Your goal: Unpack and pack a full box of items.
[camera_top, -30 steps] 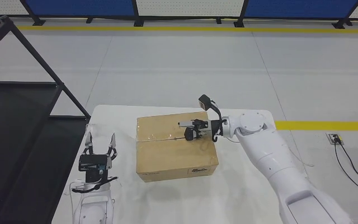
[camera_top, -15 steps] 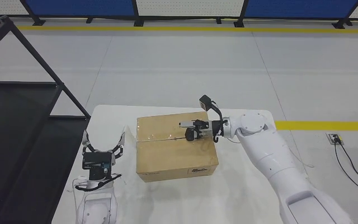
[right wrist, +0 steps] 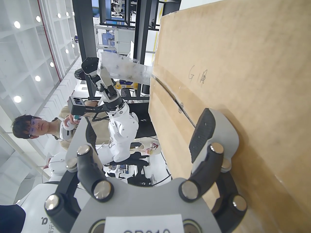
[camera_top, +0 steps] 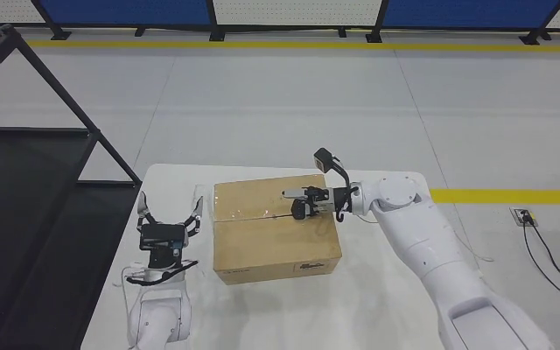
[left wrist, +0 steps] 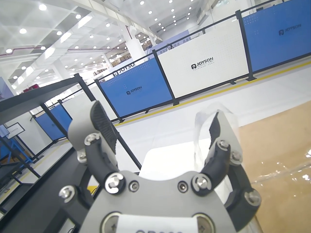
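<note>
Grey factory floor with a yellow line (camera_top: 262, 44) and blue and white fence panels (camera_top: 122, 10) lies behind a white desk (camera_top: 367, 289), and a black metal rack (camera_top: 44, 219) stands at the left of the top view. At the centre of that view we see a closed brown cardboard box (camera_top: 271, 241) flat on the desk, its long axis running left to right across the frame. Its top seam (camera_top: 254, 216) runs the same way between the two shut flaps.

Our left claw (camera_top: 168, 210) sits just left of the box's left edge, tips pointing toward the top of the frame. It is spread wide and grips nothing. A strip of clear tape (left wrist: 200, 132) clings to one of its fingers. In the right wrist view this strip stretches from that claw to the box's edge at the seam end.

Our right claw (camera_top: 291, 202) hangs over the right half of the box top, pointing left along the seam, and is likewise released. One finger (right wrist: 203, 132) is close over the cardboard beside the seam, though we cannot tell whether it touches.
</note>
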